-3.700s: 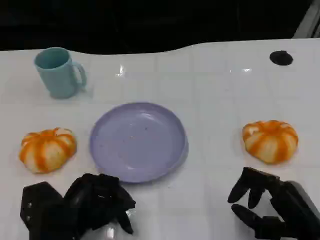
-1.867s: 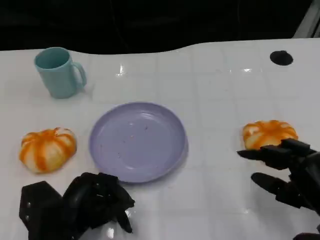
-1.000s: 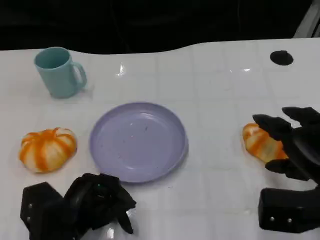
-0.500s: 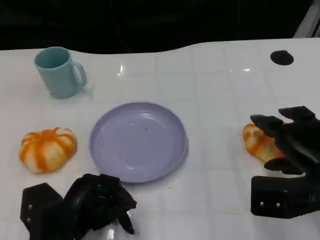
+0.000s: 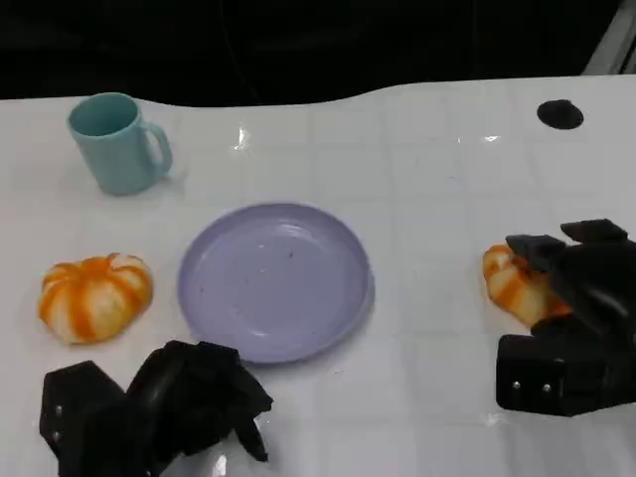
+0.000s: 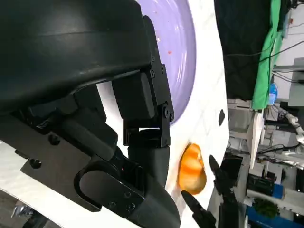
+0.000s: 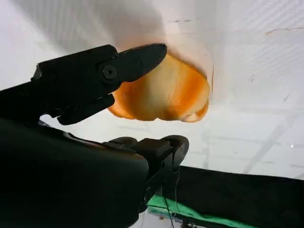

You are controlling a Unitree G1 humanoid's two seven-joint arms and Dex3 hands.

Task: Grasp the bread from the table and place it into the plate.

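Right hand (image 5: 571,288): fingers spread around the bread (image 5: 515,285) near the table's right edge, one above and others below in the wrist view; not yet closed on it, so holding nothing.
Left hand (image 5: 194,397): fingers curled in, nothing in them, at the near edge of the table (image 5: 437,179) in front of the plate (image 5: 274,281).
Step in hand: the grasp. Judged best done by closing evenly on both flanks of the bun, gently, since it likely squashes, then lifting clear before carrying toward the plate at the table's middle.
Bread: rounded, lobed bun, orange and cream stripes, soft matte crust.
Second bun (image 5: 94,296): same make, near the left edge.
Plate: shallow, round, lilac, smooth, raised rim.
Mug (image 5: 117,143): pale teal, glossy, far left corner.
Table: white, glossy.
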